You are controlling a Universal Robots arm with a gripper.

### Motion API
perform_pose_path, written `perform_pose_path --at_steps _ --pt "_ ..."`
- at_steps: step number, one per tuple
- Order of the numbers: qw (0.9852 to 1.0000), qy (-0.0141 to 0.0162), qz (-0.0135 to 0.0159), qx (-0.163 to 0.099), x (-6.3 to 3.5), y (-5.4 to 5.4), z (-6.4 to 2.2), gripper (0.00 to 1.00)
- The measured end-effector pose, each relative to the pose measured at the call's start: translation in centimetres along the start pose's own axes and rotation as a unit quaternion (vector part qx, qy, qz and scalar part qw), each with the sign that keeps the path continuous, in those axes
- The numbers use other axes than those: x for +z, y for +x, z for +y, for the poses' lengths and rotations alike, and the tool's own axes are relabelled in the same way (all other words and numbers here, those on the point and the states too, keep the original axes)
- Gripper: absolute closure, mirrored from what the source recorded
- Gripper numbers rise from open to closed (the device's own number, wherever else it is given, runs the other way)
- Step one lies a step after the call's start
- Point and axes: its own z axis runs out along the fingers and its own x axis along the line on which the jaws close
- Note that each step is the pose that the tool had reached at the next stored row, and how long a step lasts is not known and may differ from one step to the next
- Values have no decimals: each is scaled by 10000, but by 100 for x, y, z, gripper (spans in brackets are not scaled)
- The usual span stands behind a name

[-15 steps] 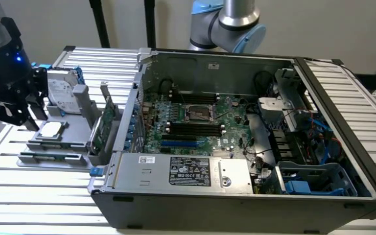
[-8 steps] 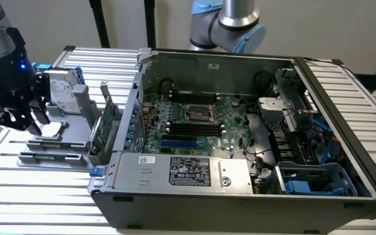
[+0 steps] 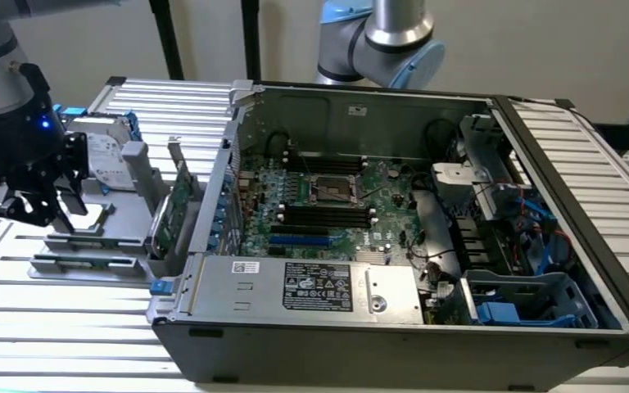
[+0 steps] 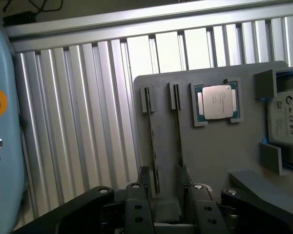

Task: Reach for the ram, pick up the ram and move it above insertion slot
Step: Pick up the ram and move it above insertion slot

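The ram (image 4: 154, 146) is a thin dark stick standing on edge in a grey fixture (image 4: 219, 156), with a second stick (image 4: 178, 129) beside it. My gripper (image 4: 163, 187) hangs above them, open, and its black fingers (image 4: 142, 183) stand to either side of the near ends of the sticks without touching. In the exterior view the gripper (image 3: 47, 214) hovers over the fixture (image 3: 85, 246) at the exterior view's left, above the ram (image 3: 85, 262). The insertion slots (image 3: 326, 214) are dark rows on the motherboard inside the open computer case (image 3: 402, 327).
A processor chip (image 4: 217, 101) and a silver hard drive (image 4: 285, 122) also sit on the fixture. A green expansion card (image 3: 183, 205) stands between the fixture and the case wall. A teach pendant (image 4: 0, 146) lies on the slatted table (image 4: 88, 107).
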Motion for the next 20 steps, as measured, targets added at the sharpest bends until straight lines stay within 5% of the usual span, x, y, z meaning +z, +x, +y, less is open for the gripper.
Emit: perform_pose_path --at_steps 20 --pt "10000 0 0 -1 364 30 16 64"
